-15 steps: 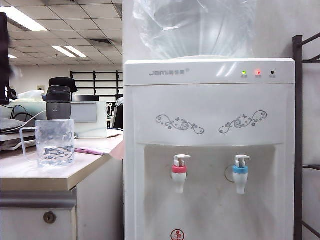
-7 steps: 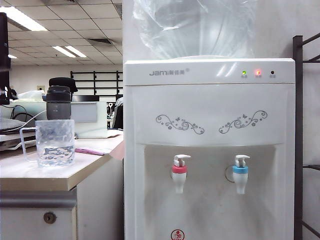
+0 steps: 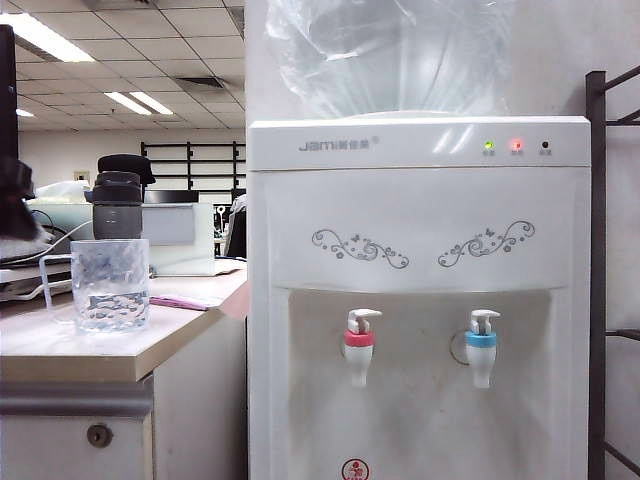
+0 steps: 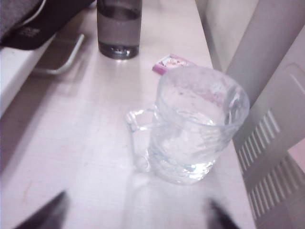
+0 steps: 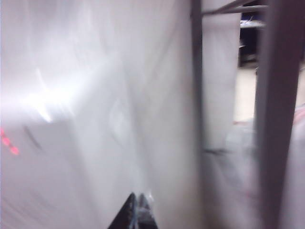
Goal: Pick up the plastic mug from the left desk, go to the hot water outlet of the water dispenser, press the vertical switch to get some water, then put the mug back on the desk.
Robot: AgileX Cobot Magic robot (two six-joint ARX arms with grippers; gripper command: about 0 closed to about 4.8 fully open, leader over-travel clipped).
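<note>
Left pincer (image 4: 136, 214) hovers over the tabletop (image 4: 86, 143), its fingers spread wide just short of the clear plastic mug (image 4: 193, 126), which stands near a dark bottle (image 4: 119, 28). Beside the water dispenser (image 3: 415, 250), the right pincer (image 5: 138, 212) is pinched shut, holding nothing.

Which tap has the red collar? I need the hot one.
The left tap on the dispenser, nearer the desk; the right tap has a blue collar.
</note>
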